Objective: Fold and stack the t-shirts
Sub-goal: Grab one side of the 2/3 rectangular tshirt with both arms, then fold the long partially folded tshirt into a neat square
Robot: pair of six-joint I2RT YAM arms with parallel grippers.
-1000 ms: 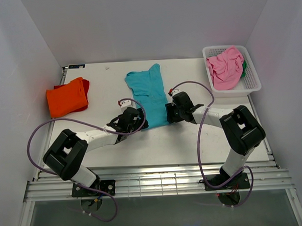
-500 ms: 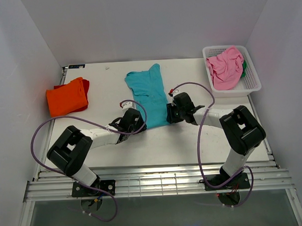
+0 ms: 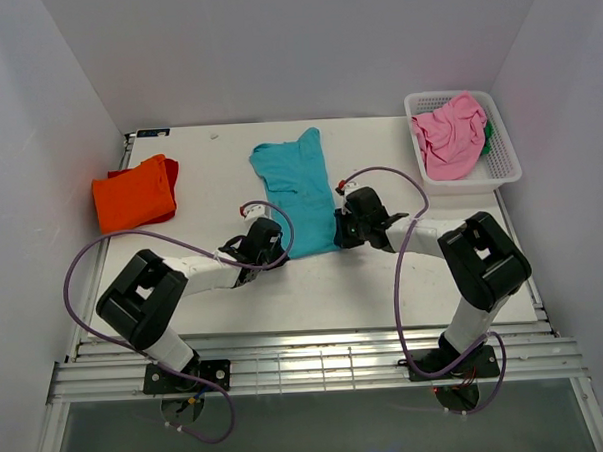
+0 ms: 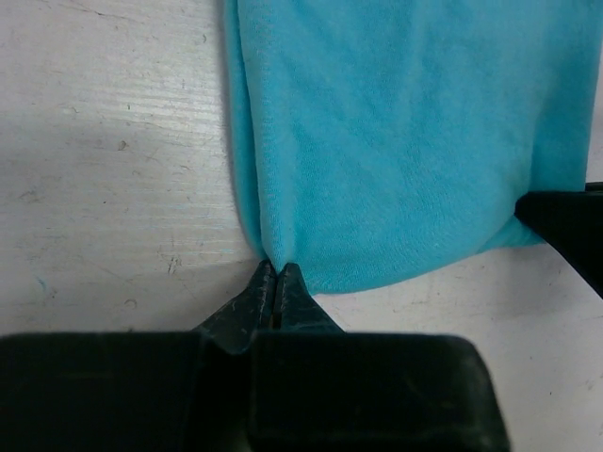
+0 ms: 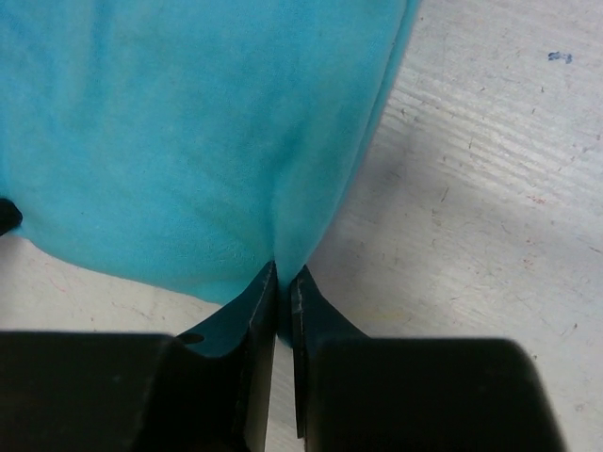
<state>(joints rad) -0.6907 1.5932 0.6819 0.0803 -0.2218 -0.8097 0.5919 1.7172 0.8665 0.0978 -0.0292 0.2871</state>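
- The teal t-shirt (image 3: 298, 186) lies flat and lengthwise in the middle of the table (image 3: 404, 282). Its hem faces me at 6 o'clock and its collar end points to 12 o'clock.
- There is bare tabletop on both sides of the hem and between it and my bases.
- The folded orange t-shirt (image 3: 133, 195) sits well apart at 9 o'clock.
- At 2 o'clock the white basket (image 3: 507, 167) holds the pink t-shirt (image 3: 450, 131) with a bit of green cloth (image 3: 489, 138) beside it.
- My left gripper (image 3: 275, 251) is pinched tight on the hem's left corner, and my right gripper (image 3: 340, 230) is nipped narrow on the right corner.
- A second ago both pairs of fingers stood wide at those corners. They have since closed, and my left arm has slid slightly nearer the cloth. The shirt itself has not shifted.
- The top view hides my fingertips under the wrists.
- The left wrist view shows the cloth gathered to a point at my left gripper (image 4: 275, 282), with my right fingertip at 3 o'clock.
- The right wrist view shows a cloth fold running between the tips of my right gripper (image 5: 283, 282).
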